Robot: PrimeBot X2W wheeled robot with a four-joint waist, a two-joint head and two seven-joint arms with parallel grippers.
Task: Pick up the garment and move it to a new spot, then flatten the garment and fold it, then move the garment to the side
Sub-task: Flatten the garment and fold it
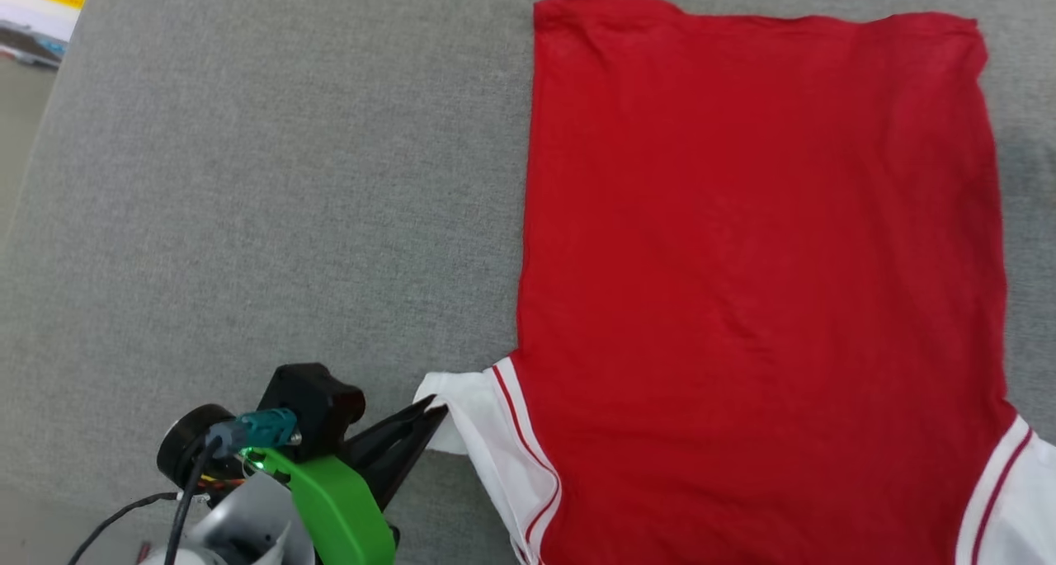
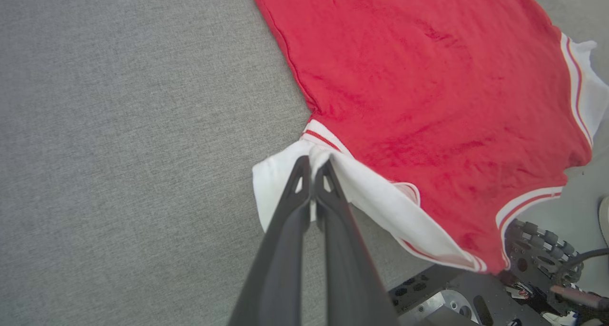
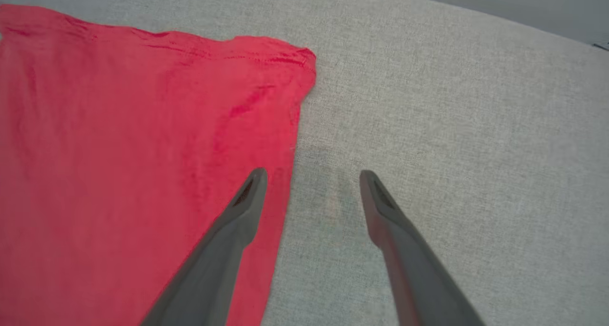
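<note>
The garment [image 1: 759,284] lies spread flat on the grey surface, plain red side up, hem at the far end and white sleeves near me. My left gripper [image 1: 436,416] is shut on the edge of the left white sleeve [image 1: 487,433], which it lifts slightly off the cloth; the left wrist view shows both fingers pinched on that sleeve [image 2: 285,173] at the gripper [image 2: 313,166]. My right gripper [image 3: 311,176] is open above the garment's right edge [image 3: 280,173], with nothing between its fingers. The other white sleeve [image 1: 1015,499] lies at the lower right.
The grey fabric surface [image 1: 247,202] stretches wide to the left of the garment. Its left edge borders a floor strip with papers [image 1: 41,21] at the far left. My own base hardware [image 2: 523,269] sits close under the collar end.
</note>
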